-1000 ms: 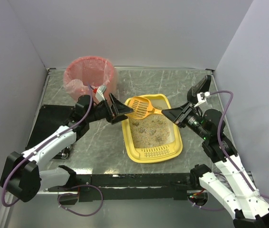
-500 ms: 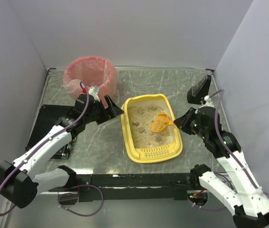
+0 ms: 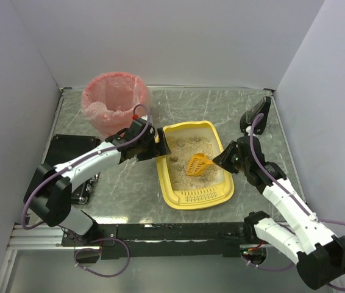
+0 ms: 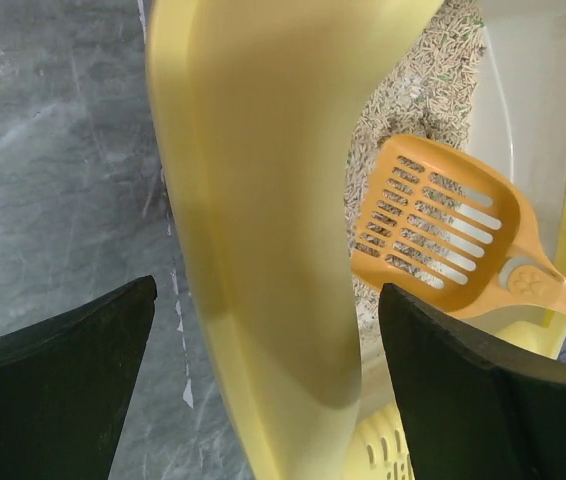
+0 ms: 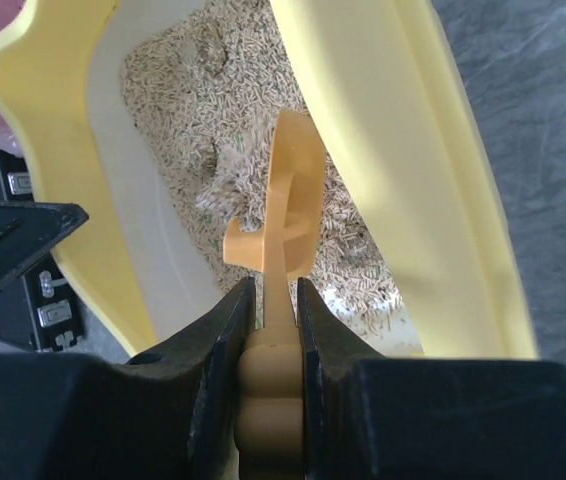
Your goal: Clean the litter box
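Observation:
The yellow litter box (image 3: 197, 196) lies mid-table with beige litter (image 3: 184, 152) inside. My right gripper (image 3: 222, 160) is shut on the handle of the small orange slotted scoop (image 3: 198, 163), whose head is down in the litter. In the right wrist view the gripper (image 5: 275, 300) clamps the handle and the scoop (image 5: 288, 200) stands on edge over the litter (image 5: 213, 130). My left gripper (image 3: 157, 146) is open and straddles the box's far left rim. In the left wrist view the gripper (image 4: 263, 300) has the rim (image 4: 263, 200) between its jaws without touching it, and the scoop (image 4: 443, 230) shows beyond.
A pink-lined round basket (image 3: 114, 101) stands at the back left, just behind my left arm. A black upright object (image 3: 256, 115) stands at the right edge of the table. Black plates (image 3: 63, 152) lie at the left. Walls close in on three sides.
My right gripper has brought the scoop from above the box's far left corner down into the litter. My left gripper has moved down, onto the box's left rim.

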`<act>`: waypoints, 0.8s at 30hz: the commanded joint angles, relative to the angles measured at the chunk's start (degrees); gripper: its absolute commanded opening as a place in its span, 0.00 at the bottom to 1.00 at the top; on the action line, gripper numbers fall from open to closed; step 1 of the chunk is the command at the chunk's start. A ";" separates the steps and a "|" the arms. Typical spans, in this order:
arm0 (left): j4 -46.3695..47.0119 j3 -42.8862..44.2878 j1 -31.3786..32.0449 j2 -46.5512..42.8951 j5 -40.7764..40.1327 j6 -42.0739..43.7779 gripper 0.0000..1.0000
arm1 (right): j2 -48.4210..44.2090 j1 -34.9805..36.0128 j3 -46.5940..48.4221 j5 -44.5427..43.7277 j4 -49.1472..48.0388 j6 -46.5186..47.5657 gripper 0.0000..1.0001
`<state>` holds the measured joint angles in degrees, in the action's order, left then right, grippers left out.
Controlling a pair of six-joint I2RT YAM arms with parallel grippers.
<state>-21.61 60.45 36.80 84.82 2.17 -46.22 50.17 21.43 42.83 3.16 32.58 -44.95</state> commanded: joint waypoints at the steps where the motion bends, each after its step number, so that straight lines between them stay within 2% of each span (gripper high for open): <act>1: 4.28 -0.24 0.03 1.22 2.91 -1.15 0.98 | 4.31 1.15 -3.10 1.76 -5.85 -2.51 0.00; 8: 6.84 -1.38 0.21 4.04 6.08 -3.17 0.95 | 7.74 3.62 -6.18 3.17 -14.55 -5.50 0.00; 11: 7.54 -1.30 0.38 4.66 6.70 -3.44 0.88 | 8.10 4.67 -7.32 4.05 -16.75 -6.37 0.00; 14: 7.81 -0.51 0.38 5.71 7.14 -3.18 0.74 | 8.36 5.46 -9.42 4.31 -20.35 -8.22 0.00; 15: 7.46 0.19 0.38 5.97 7.23 -3.09 0.63 | 7.93 5.46 -10.04 3.53 -22.28 -8.49 0.00; 17: 7.11 0.81 0.38 6.94 7.49 -2.91 0.55 | 7.22 5.90 -11.88 1.51 -24.39 -9.45 0.00; 18: 7.10 1.16 0.47 7.20 7.84 -2.83 0.46 | 6.87 5.82 -13.20 0.80 -26.49 -9.63 0.00; 20: 7.02 1.52 0.73 7.82 8.55 -2.92 0.40 | 6.96 5.90 -13.47 -1.48 -25.64 -10.60 0.00; 21: 7.02 1.78 0.73 7.99 8.46 -2.91 0.32 | 7.22 5.90 -13.47 -2.01 -25.11 -10.95 0.00; 23: 6.58 2.13 0.91 8.35 8.20 -3.09 0.25 | 6.70 5.90 -13.74 -3.07 -23.53 -11.56 0.00; 24: 6.32 2.74 1.00 8.52 8.02 -3.26 0.17 | 6.34 5.99 -14.00 -4.46 -22.92 -12.09 0.00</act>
<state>-18.55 60.58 36.53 91.05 6.42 -49.28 55.96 26.26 30.98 2.68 7.16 -55.48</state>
